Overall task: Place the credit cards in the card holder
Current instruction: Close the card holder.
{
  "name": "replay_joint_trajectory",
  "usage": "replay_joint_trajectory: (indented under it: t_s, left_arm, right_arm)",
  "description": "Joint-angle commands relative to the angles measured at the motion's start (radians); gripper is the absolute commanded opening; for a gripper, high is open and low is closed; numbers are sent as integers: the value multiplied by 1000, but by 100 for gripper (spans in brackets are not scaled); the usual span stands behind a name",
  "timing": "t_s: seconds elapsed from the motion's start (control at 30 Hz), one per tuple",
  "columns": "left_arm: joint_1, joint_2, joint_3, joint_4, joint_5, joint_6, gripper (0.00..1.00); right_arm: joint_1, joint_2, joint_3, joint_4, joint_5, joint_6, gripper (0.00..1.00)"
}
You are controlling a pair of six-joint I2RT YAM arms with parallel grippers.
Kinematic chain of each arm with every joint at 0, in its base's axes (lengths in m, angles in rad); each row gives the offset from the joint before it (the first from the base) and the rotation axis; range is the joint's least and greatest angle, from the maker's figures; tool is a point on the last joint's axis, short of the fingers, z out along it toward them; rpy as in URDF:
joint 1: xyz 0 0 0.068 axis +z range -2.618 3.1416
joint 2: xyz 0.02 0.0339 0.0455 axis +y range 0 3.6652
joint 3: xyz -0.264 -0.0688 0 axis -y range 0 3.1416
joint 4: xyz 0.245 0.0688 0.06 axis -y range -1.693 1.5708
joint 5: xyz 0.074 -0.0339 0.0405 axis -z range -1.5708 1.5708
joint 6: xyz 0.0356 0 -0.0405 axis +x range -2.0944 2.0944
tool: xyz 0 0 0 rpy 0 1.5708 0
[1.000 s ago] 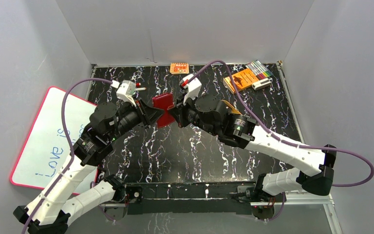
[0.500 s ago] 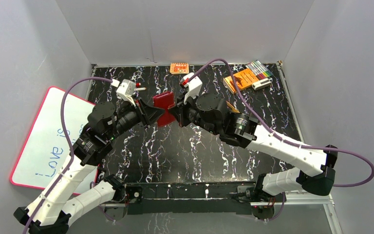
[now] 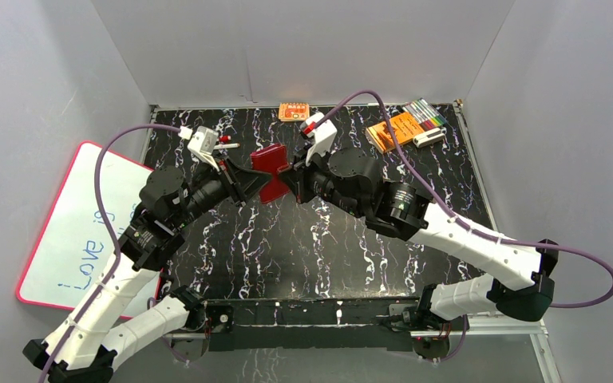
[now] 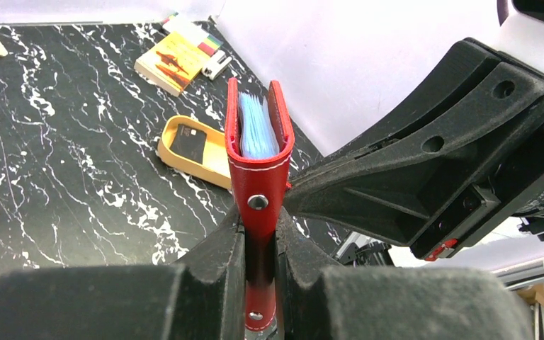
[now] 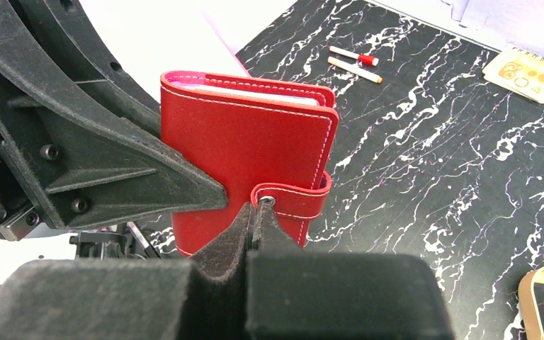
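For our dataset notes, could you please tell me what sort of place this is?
Probably a robot test cell in a lab: two arms bolted to a marbled table, plain grey panels around it, staged props like the orange booklet.

White links [image 3: 479, 246], black joints [image 3: 164, 189], purple cables [image 3: 156, 128], black left claw [image 4: 261, 234], right claw [image 5: 255, 210]

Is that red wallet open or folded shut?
Folded shut: the card holder has both covers together around its pale sleeves. Its snap tab is fastened.
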Motion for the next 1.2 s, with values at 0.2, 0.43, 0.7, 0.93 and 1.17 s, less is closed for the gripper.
replay_joint_trajectory:
  t_s: [0.2, 0.43, 0.7, 0.93, 1.17]
  left_arm:
    - [-61, -31, 18, 225, 463, -103, 0]
    - [-61, -76, 4, 147, 283, -39, 0]
    - [-60, -141, -12, 20, -29, 9, 0]
    - [-61, -205, -58, 24, 65, 25, 0]
    - [-61, -271, -121, 104, 293, -49, 0]
  right_arm:
    - [-5, 102, 47, 60, -64, 7, 0]
    - [-6, 47, 6, 67, -92, 12, 10]
    - [-6, -79, 6, -43, -283, 25, 72]
    - [-5, -298, -83, -41, -412, -35, 76]
    - [-5, -426, -273, 131, -517, -13, 75]
